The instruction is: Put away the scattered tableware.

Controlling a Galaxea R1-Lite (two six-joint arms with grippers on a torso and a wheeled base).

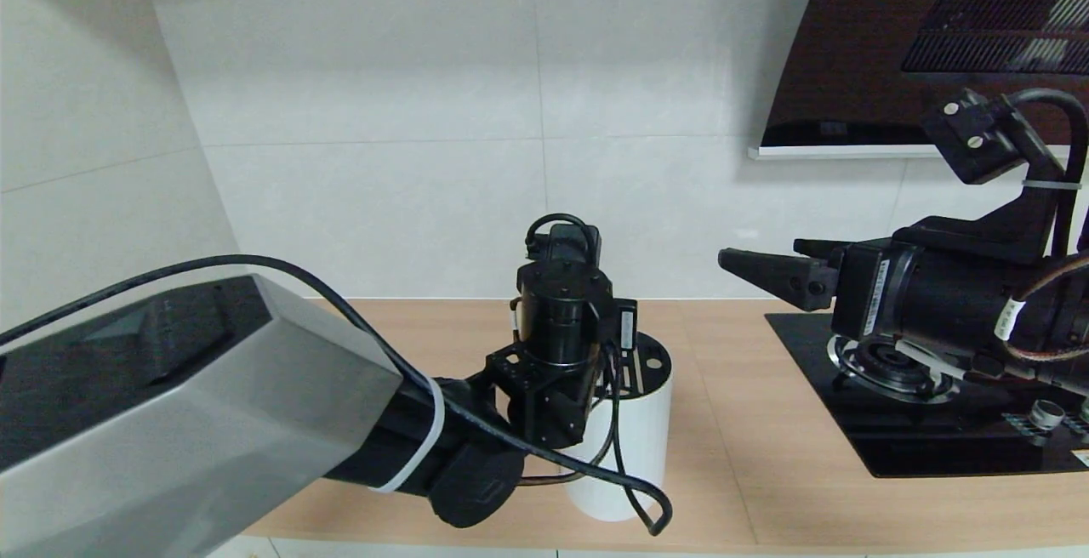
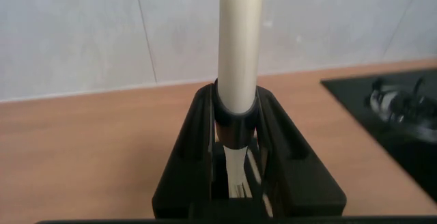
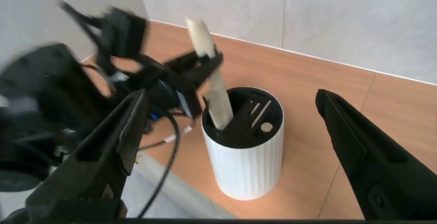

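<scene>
A white cylindrical utensil holder (image 1: 625,439) (image 3: 242,156) with a black slotted top stands on the wooden counter near its front edge. My left gripper (image 2: 235,111) (image 3: 203,67) is just above it, shut on a cream-handled utensil (image 2: 239,39) (image 3: 208,80) at its black collar. The utensil leans, and its lower end is inside the holder's opening. In the head view the left wrist hides the utensil. My right gripper (image 1: 761,253) (image 3: 231,100) hovers open to the right of the holder and higher, holding nothing.
A black cooktop (image 1: 936,447) with a burner (image 1: 889,362) lies at the counter's right. A dark range hood (image 1: 919,48) hangs above it. The tiled wall runs close behind. Bare counter (image 1: 740,422) lies between holder and cooktop.
</scene>
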